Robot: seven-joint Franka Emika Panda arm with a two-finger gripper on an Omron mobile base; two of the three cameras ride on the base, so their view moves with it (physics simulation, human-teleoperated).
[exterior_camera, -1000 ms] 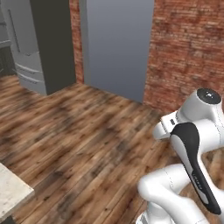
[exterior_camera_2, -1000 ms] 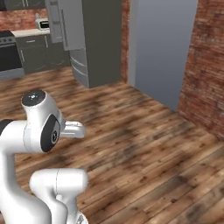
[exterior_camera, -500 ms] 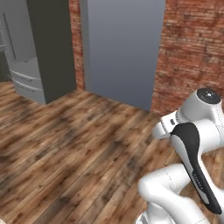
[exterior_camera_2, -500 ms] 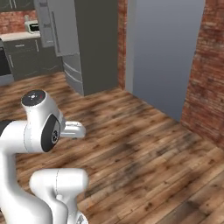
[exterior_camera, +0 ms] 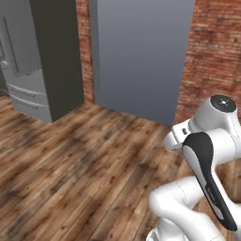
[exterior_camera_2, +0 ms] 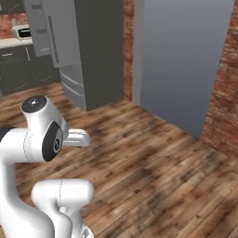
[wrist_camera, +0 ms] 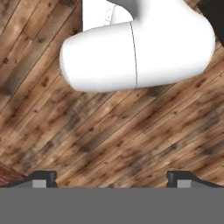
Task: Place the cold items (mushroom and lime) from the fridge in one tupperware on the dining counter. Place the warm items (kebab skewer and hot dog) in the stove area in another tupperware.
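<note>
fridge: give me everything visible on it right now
The fridge is a tall grey unit with a matte, metal-like look, standing upright on the wood floor beside a brick wall. In the right base view its lighter front shows a long vertical handle and drawer lines low down, and its darker side faces the camera. A door stands open. Nothing else touches it.

I see a wooden plank floor [exterior_camera: 84, 174] stretching ahead; a grey fridge [exterior_camera_2: 88, 51] stands directly on it, beside a tall grey panel [exterior_camera: 141, 56] against the brick wall [exterior_camera: 216, 56].
</note>
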